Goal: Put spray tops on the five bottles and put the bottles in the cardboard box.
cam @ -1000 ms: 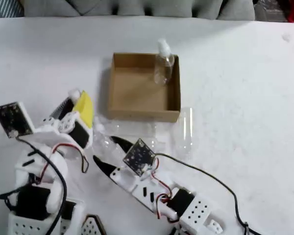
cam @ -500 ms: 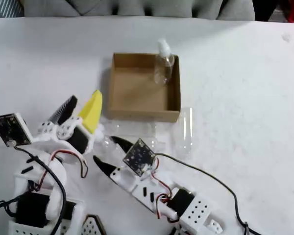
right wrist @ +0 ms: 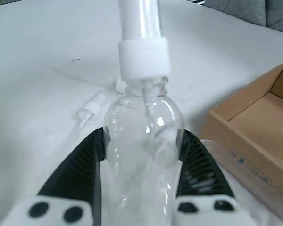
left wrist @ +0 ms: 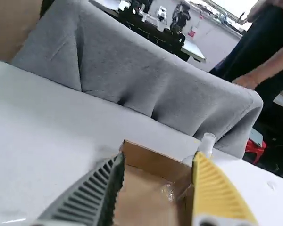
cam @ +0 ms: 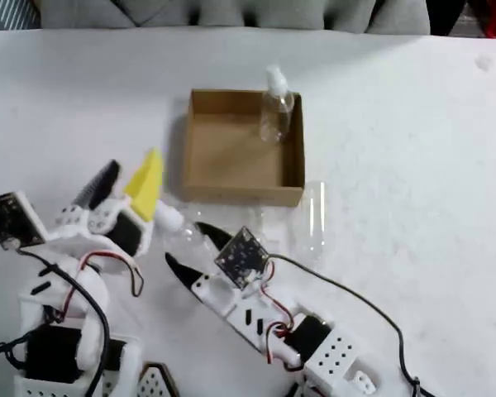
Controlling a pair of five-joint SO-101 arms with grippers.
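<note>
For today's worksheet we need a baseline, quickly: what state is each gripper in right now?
Left gripper: open, holding nothing.
Right gripper: closed on a clear bottle.

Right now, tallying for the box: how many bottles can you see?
4: one bottle upright in the box's far corner, one in the right end effector, two lying on the table before the box. A fifth may be hidden.
</note>
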